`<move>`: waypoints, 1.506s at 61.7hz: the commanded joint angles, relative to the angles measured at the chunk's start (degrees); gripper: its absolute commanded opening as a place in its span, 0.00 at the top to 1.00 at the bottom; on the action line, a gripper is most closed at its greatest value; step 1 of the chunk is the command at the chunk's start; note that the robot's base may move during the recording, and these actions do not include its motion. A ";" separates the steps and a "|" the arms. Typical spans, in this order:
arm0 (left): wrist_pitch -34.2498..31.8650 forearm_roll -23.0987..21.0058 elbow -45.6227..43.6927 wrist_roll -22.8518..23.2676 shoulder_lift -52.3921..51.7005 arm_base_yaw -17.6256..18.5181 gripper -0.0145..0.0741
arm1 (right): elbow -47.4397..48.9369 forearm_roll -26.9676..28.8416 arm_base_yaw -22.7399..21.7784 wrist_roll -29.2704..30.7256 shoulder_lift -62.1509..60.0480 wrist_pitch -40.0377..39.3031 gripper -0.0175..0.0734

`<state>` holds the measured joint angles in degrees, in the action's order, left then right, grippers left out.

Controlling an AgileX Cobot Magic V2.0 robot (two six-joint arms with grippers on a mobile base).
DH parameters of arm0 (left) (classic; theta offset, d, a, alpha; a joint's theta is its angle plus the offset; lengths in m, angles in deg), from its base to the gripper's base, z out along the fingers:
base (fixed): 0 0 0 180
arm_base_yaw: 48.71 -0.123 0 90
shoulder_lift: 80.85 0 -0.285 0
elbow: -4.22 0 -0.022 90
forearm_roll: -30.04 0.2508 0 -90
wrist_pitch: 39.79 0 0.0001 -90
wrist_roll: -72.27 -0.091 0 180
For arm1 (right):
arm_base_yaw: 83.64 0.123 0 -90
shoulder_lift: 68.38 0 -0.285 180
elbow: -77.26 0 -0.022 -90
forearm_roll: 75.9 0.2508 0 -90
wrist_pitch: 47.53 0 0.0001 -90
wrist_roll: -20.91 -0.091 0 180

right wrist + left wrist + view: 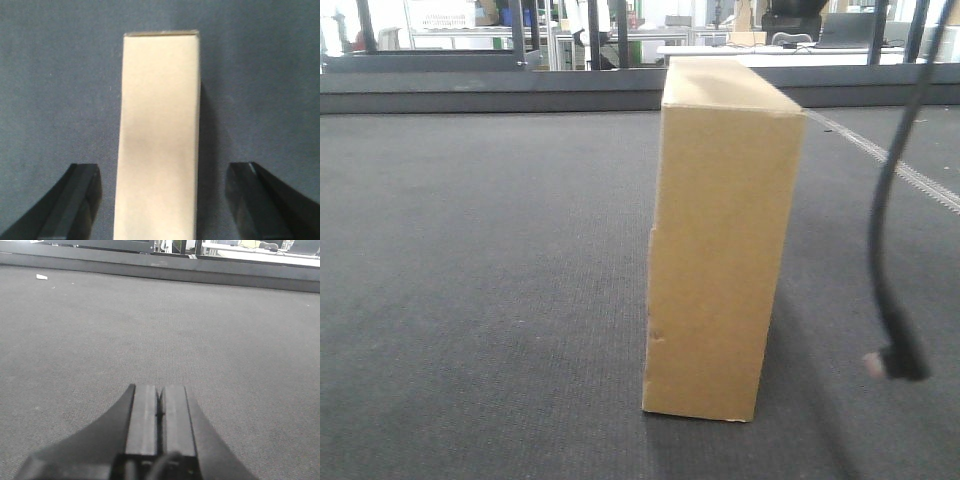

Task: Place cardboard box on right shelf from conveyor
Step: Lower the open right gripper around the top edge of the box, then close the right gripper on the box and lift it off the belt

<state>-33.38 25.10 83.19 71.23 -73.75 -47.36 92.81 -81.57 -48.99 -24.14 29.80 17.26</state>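
Two fingers (80, 200) of my right gripper (162, 170) stand wide apart, one on each side of the cardboard box (160, 125). Neither touches it; a strip of belt shows between each finger and the box wall. The wrist looks straight down on the long, narrow top face, so I hover above the box.

The box stands upright on a narrow face on the conveyor (470, 300). In the front view it is near the middle of the belt, to the left of the pale seam (895, 165), and the raised rail (500, 95) runs behind it. A dark cable (885, 250) hangs before the front camera, at the right of the box.

My left gripper (160, 390) has its fingers pressed together with nothing between them. It is low over a bare part of the belt, and the box does not show in its view.

I judge that the step in hand is the approach for the pick: I am lined up, but the grasp is not yet made. The next move, I think, calls for going down until the pads are beside the two broad faces, then closing evenly. Because the box is tall and narrow, a push from one finger alone could tip it, so both should arrive together. The right shelf is in no view, so I cannot say how the carry there will go.
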 commanded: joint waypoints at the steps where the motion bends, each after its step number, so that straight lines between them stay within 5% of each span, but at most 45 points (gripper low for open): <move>1: -4.68 -0.26 -0.16 0.16 -0.40 -0.08 0.97 | 2.23 -1.27 0.39 -0.72 -0.45 -1.74 0.14; 79: -4.68 -0.26 -0.16 0.16 -0.40 -0.08 0.97 | 2.23 1.10 1.77 0.72 4.75 4.57 0.15; 86: -4.68 -0.26 -0.16 0.16 -0.40 -0.08 0.97 | 2.23 1.68 1.77 0.72 4.75 3.95 0.24; 93: -4.68 -0.26 -0.16 0.16 -0.40 -0.08 0.97 | 2.23 1.79 1.77 0.72 4.75 3.65 0.47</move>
<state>-33.38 25.10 83.19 71.23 -73.75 -47.36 93.03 -79.60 -47.38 -23.97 37.21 22.82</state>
